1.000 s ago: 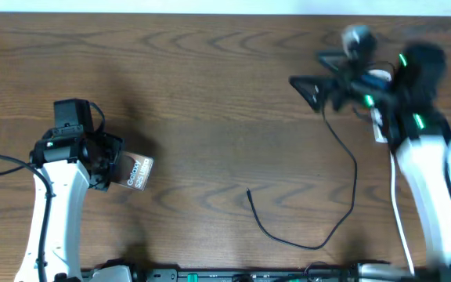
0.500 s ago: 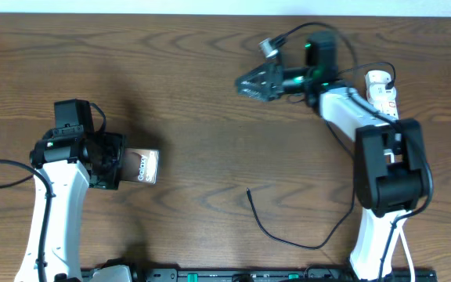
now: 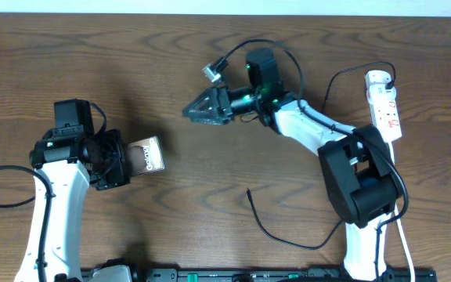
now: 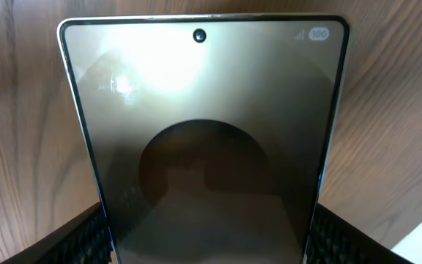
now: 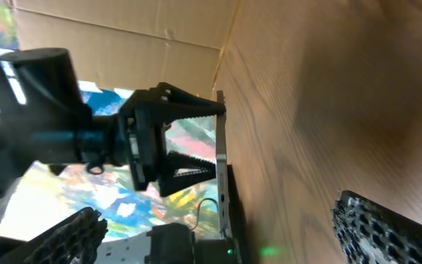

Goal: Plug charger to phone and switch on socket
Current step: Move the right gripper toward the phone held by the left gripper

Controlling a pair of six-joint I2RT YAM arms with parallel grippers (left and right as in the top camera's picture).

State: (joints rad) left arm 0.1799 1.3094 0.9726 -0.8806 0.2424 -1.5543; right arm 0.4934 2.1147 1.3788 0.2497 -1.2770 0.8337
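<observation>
The wooden table (image 3: 210, 47) carries everything. At its far right edge lies the white power strip (image 3: 386, 98), rigid and light. Pressing a switch could slide it, so I would push straight down on the red switch marks and not sideways.

The phone (image 3: 149, 153) is at the left, held by its near end in the left hand (image 3: 122, 159). That hand is partly closed, its two fingers (image 4: 86, 235) pressing the long edges, and the glass face shows in the left wrist view. The phone is stiff and fairly heavy for its size, with slick glass and metal sides. A grip across the edges looks right, but whether the end with the charging port is the free one cannot be told from here.

The right hand (image 3: 198, 111) hangs over the middle of the table, spread fully wide and holding nothing.

The charger cable (image 3: 276, 237) lies in a loose curve near the front edge, well apart from both hands. It is thin, limp and springy, so gripped mid-length it would flop. I would take it just behind the plug tip (image 3: 248, 191), the only stiff part, so the tip can be aimed.
</observation>
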